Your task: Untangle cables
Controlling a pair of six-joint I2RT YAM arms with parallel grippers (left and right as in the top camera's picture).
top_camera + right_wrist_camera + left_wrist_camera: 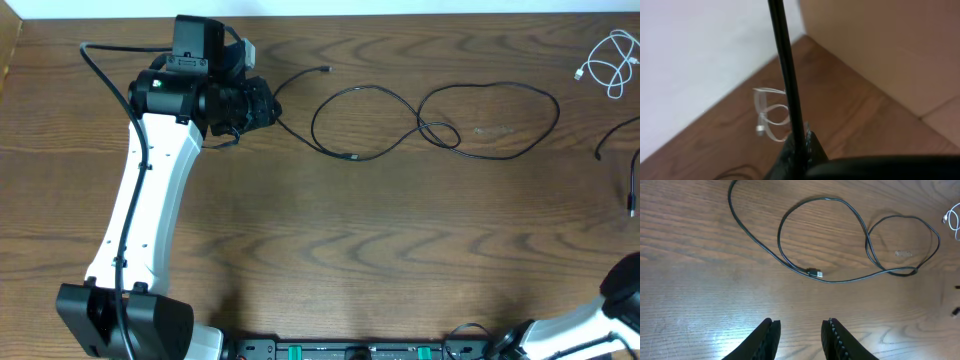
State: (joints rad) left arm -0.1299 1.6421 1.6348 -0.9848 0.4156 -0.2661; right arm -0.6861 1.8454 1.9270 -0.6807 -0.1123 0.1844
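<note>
- Left fingers hover partly open and empty, seemingly lined up for the black cable looped across the tabletop.
- Right fingers are pinched shut; the white cable lies well apart.

No legible text, label, brand, number or sign appears in any view. The only candidate is a faint pale mark on the worktop, toward 3 o'clock in the overhead view, inside the right-hand loop of the black cable. It is too blurred to read, also in the left wrist view. The green tabs on the dark rail at 6 o'clock show no readable characters.
</note>
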